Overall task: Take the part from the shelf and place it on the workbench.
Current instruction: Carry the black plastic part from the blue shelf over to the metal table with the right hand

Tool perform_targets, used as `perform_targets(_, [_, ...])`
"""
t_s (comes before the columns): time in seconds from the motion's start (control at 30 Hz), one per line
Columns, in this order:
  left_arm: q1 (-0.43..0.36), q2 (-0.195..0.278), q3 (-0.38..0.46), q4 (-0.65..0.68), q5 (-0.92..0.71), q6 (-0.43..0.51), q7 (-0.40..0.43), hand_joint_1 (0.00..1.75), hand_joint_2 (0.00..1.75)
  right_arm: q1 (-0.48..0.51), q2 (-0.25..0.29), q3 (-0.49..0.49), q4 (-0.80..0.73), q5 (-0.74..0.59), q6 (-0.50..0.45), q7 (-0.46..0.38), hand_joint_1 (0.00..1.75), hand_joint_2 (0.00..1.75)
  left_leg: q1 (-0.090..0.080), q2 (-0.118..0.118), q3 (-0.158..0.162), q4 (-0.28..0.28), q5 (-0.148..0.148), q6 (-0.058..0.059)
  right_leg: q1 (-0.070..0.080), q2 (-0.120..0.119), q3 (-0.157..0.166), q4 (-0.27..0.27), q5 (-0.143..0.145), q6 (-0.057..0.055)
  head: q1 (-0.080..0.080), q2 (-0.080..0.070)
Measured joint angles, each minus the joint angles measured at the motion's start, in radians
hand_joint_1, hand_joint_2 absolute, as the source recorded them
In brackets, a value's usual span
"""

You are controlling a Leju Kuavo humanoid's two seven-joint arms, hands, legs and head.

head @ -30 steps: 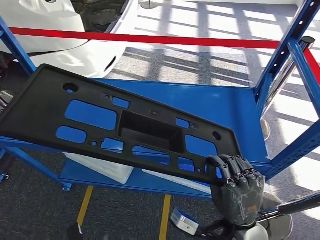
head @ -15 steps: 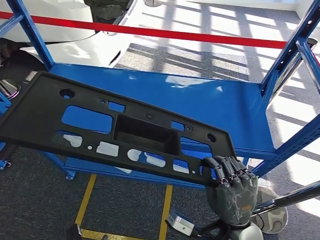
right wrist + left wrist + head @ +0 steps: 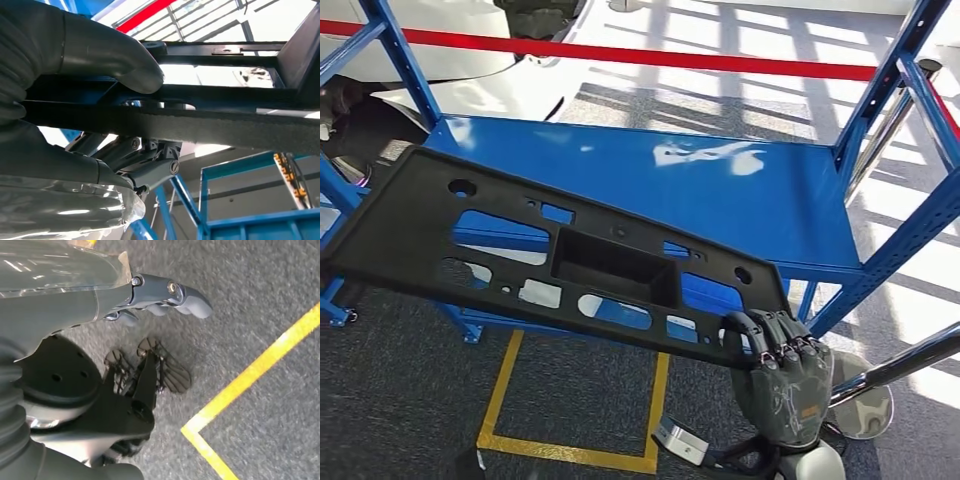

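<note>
The part [image 3: 403, 225] is a long black plastic panel with several cut-outs and a sunken middle pocket. It hangs at a slant in front of the blue shelf [image 3: 773, 215], its near side out over the grey floor. My right hand [image 3: 784, 385] grips its right end from below, fingers curled over the near edge. In the right wrist view the thumb [image 3: 105, 55] lies on one face of the panel's edge [image 3: 226, 127] and the fingers [image 3: 151, 170] on the other. My left hand [image 3: 166, 295] hangs by my side over the floor, fingers stretched out and holding nothing.
The shelf's blue uprights [image 3: 882, 95] rise at both ends. White parts [image 3: 539, 293] on a lower level show through the panel's holes. A red barrier band [image 3: 660, 58] and white car body [image 3: 433, 50] lie beyond. Yellow floor lines [image 3: 569, 452] and a chrome stand base [image 3: 867, 410] are nearby.
The whole picture has shifted: the camera has drawn back from the shelf. The panel, held in my right hand throughout, has moved back with the camera.
</note>
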Motion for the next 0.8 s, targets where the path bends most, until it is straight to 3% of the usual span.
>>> perform_targets(0.07, [0.0, 0.001, 0.001, 0.0, 0.001, 0.0, -0.001, 0.0, 1.75, -0.001, 0.0, 0.006, 0.004, 0.0, 0.0, 0.002, 1.75, 1.75, 0.008, -0.002, -0.028, 0.107, -0.1, -0.014, -0.003, -0.003, -0.031, 0.003, 0.022, -0.005, -0.002, 0.0])
perform_targets(0.1, [0.0, 0.002, 0.001, 0.0, 0.001, 0.0, -0.001, 0.0, 1.75, -0.001, 0.0, 0.007, 0.006, 0.0, 0.0, 0.002, 1.75, 1.75, 0.012, -0.002, -0.04, 0.172, -0.134, -0.019, -0.004, -0.004, -0.048, 0.008, 0.032, -0.003, -0.002, 0.0])
perform_targets(0.13, [0.0, 0.002, 0.002, 0.0, 0.002, 0.0, -0.001, 0.0, 1.75, 0.0, 0.0, 0.009, 0.008, 0.0, 0.0, 0.003, 1.75, 1.75, 0.017, -0.002, -0.045, 0.223, -0.145, -0.025, -0.006, -0.005, -0.067, 0.014, 0.042, 0.001, -0.002, 0.0])
perform_targets(0.17, [0.0, 0.003, 0.002, 0.0, 0.002, 0.0, -0.001, 0.0, 1.75, 0.0, 0.0, 0.009, 0.01, 0.0, 0.0, 0.003, 1.75, 1.75, 0.021, -0.002, -0.037, 0.245, -0.133, -0.03, -0.009, -0.006, -0.089, 0.023, 0.05, 0.005, -0.002, 0.0])
perform_targets(0.23, [0.0, 0.003, 0.002, 0.0, 0.002, 0.0, -0.001, 0.0, 1.75, 0.0, 0.0, 0.01, 0.012, 0.0, 0.0, 0.003, 1.75, 1.75, 0.031, -0.002, 0.026, 0.187, -0.076, -0.042, -0.017, -0.006, -0.131, 0.048, 0.063, 0.017, -0.002, 0.0])
perform_targets(0.27, [-0.001, 0.003, 0.003, 0.0, 0.002, 0.0, -0.001, 0.0, 1.75, 0.0, 0.0, 0.01, 0.013, 0.0, 0.0, 0.003, 1.75, 1.75, 0.036, -0.002, 0.074, 0.12, -0.064, -0.051, -0.019, -0.006, -0.152, 0.064, 0.067, 0.023, -0.004, 0.0])
perform_targets(0.3, [-0.001, 0.002, 0.003, 0.0, 0.002, -0.001, -0.002, 0.0, 1.75, -0.001, 0.0, 0.01, 0.013, 0.0, 0.0, 0.004, 1.75, 1.75, 0.038, -0.003, 0.118, 0.054, -0.069, -0.052, -0.021, -0.005, -0.169, 0.08, 0.071, 0.03, -0.005, 0.0])
perform_targets(0.37, [-0.002, 0.002, 0.003, 0.0, 0.002, -0.001, -0.002, 0.0, 1.75, -0.001, 0.0, 0.011, 0.013, 0.0, 0.0, 0.008, 1.75, 1.75, 0.036, -0.005, 0.161, -0.021, -0.095, -0.04, -0.021, -0.004, -0.188, 0.099, 0.083, 0.045, -0.006, 0.0])
perform_targets(0.43, [-0.001, 0.002, 0.003, 0.001, 0.002, -0.001, -0.002, 0.0, 1.75, -0.001, 0.0, 0.013, 0.013, 0.0, 0.0, 0.013, 1.75, 1.75, 0.03, -0.004, 0.152, -0.023, -0.09, -0.015, -0.026, -0.005, -0.195, 0.1, 0.097, 0.059, -0.006, 0.0])
perform_targets(0.47, [-0.001, 0.002, 0.003, 0.001, 0.002, -0.001, -0.002, 0.0, 1.75, -0.001, -0.001, 0.015, 0.014, 0.0, 0.0, 0.015, 1.75, 1.75, 0.028, -0.001, 0.143, -0.022, -0.08, -0.005, -0.029, -0.004, -0.199, 0.106, 0.085, 0.065, -0.006, 0.0])
perform_targets(0.53, [-0.001, 0.001, 0.004, 0.002, 0.002, -0.001, -0.001, 0.0, 1.75, -0.002, -0.002, 0.017, 0.016, 0.0, 0.0, 0.02, 1.75, 1.75, 0.027, 0.004, 0.117, -0.023, -0.055, 0.014, -0.032, -0.004, -0.219, 0.171, 0.002, 0.072, -0.003, 0.0])
perform_targets(0.6, [-0.001, 0.001, 0.004, 0.002, 0.002, -0.001, -0.001, 0.0, 1.75, -0.004, -0.003, 0.017, 0.018, 0.0, 0.0, 0.023, 1.75, 1.75, 0.02, 0.005, 0.086, -0.022, -0.03, 0.023, -0.031, -0.003, -0.24, 0.295, -0.099, 0.075, -0.001, 0.0])
perform_targets(0.63, [-0.001, 0.001, 0.004, 0.002, 0.002, -0.001, -0.001, 0.0, 1.75, -0.005, -0.004, 0.018, 0.02, 0.0, 0.0, 0.024, 1.75, 1.75, 0.015, 0.005, 0.07, -0.022, -0.018, 0.025, -0.031, -0.003, -0.242, 0.348, -0.119, 0.074, -0.001, 0.0])
perform_targets(0.67, [-0.001, 0.001, 0.004, 0.002, 0.002, -0.001, -0.001, 0.0, 1.75, -0.005, -0.004, 0.018, 0.021, 0.0, 0.0, 0.025, 1.75, 1.75, 0.01, 0.006, 0.055, -0.021, -0.006, 0.028, -0.029, -0.003, -0.232, 0.377, -0.116, 0.071, -0.001, 0.0])
perform_targets(0.7, [-0.001, 0.001, 0.004, 0.002, 0.002, -0.001, -0.001, 0.0, 1.75, -0.005, -0.005, 0.018, 0.022, 0.0, 0.0, 0.026, 1.75, 1.75, 0.005, 0.006, 0.039, -0.021, 0.007, 0.029, -0.026, -0.002, -0.207, 0.371, -0.095, 0.065, -0.001, 0.0])
perform_targets(0.73, [-0.001, 0.001, 0.005, 0.002, 0.002, -0.001, -0.001, 0.0, 1.75, -0.007, -0.005, 0.018, 0.023, 0.0, 0.0, 0.026, 1.75, 1.75, 0.0, 0.005, 0.024, -0.021, 0.019, 0.031, -0.021, -0.001, -0.164, 0.329, -0.069, 0.053, -0.001, 0.0])
perform_targets(0.8, [-0.001, -0.001, 0.005, 0.002, 0.002, -0.001, -0.001, 0.0, 1.75, -0.011, -0.006, 0.019, 0.022, 0.0, -0.001, 0.027, 1.75, 1.75, -0.007, 0.004, 0.004, -0.021, 0.039, 0.032, 0.0, 0.003, -0.045, 0.175, -0.048, 0.019, -0.001, 0.0])
